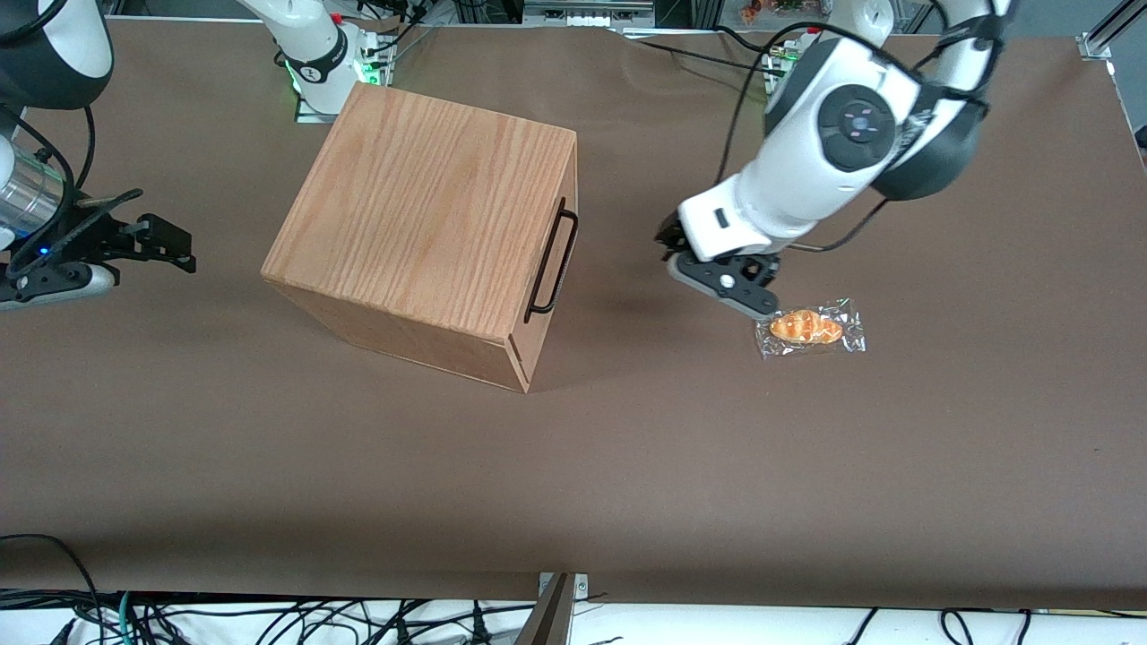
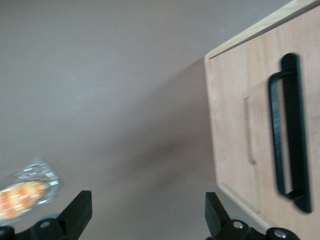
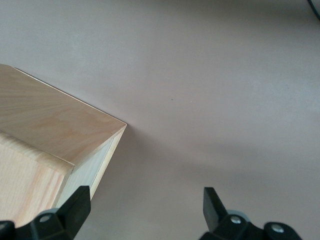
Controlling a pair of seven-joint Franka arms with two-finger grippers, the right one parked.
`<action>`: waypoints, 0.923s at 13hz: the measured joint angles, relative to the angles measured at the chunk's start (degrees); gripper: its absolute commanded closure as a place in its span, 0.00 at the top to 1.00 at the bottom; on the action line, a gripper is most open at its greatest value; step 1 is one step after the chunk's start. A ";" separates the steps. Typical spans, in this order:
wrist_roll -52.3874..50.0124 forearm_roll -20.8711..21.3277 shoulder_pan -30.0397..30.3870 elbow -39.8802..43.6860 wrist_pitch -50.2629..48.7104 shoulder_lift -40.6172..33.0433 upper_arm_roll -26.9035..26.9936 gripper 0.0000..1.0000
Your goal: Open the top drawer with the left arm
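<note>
The top drawer [image 1: 527, 333] is shut flush in the oak cabinet box [image 1: 421, 206]. Its thin black bar handle [image 1: 553, 260] faces the working arm's end of the table. The left arm's black gripper [image 1: 708, 269] hangs low over the table in front of the drawer, a clear gap away from the handle. In the left wrist view the gripper [image 2: 147, 205] is open and empty, with the drawer front [image 2: 235, 125] and handle [image 2: 290, 130] ahead of it and off to one side.
A wrapped bread roll [image 1: 809, 328] lies on the brown table cover [image 1: 627, 448] just beside the gripper, toward the working arm's end; it also shows in the left wrist view [image 2: 25, 192]. Cables run along the table edge nearest the front camera.
</note>
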 measured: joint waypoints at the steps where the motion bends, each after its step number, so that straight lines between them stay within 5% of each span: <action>1: -2.25 -0.16 -1.86 0.24 1.69 1.32 -0.01 1.00; 8: -7.57 -9.04 -6.44 7.31 3.80 11.04 0.17 1.00; 12: -7.62 -10.08 -6.46 7.84 4.95 12.58 0.17 1.00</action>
